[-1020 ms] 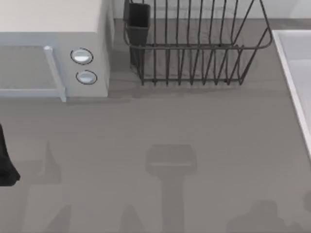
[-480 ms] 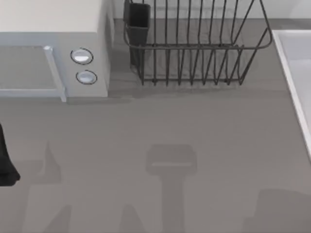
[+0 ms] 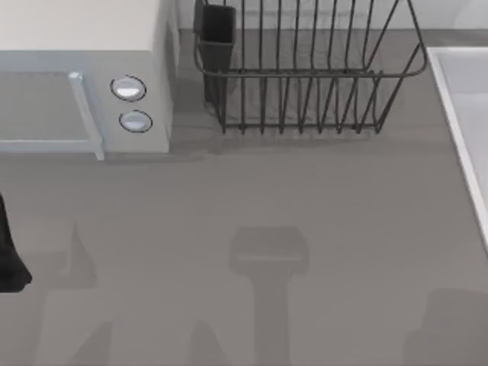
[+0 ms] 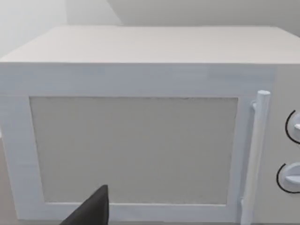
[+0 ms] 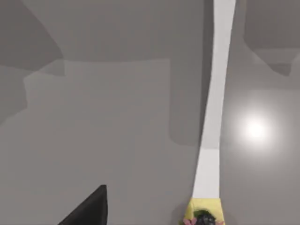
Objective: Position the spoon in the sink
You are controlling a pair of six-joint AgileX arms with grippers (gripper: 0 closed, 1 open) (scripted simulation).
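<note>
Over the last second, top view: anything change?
Only the shadow on the table at the top view's lower right: it slid toward the right edge and flattened into a plain block. The microwave, the dish rack, the sink rim and the left arm at the left edge stayed put.

Microwave (image 3: pixel 84 76) with 2 knobs far left, dish rack (image 3: pixel 305 69) centre, sink (image 3: pixel 465 130) right.

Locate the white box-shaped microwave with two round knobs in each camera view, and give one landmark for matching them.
Top view: white microwave at the upper left, left of the dark wire dish rack.
Left wrist view: microwave seen front-on, door facing the camera.
Right wrist view: grey tabletop and a pale strip instead.
Shared landmark: the white door handle beside the knobs.
</note>
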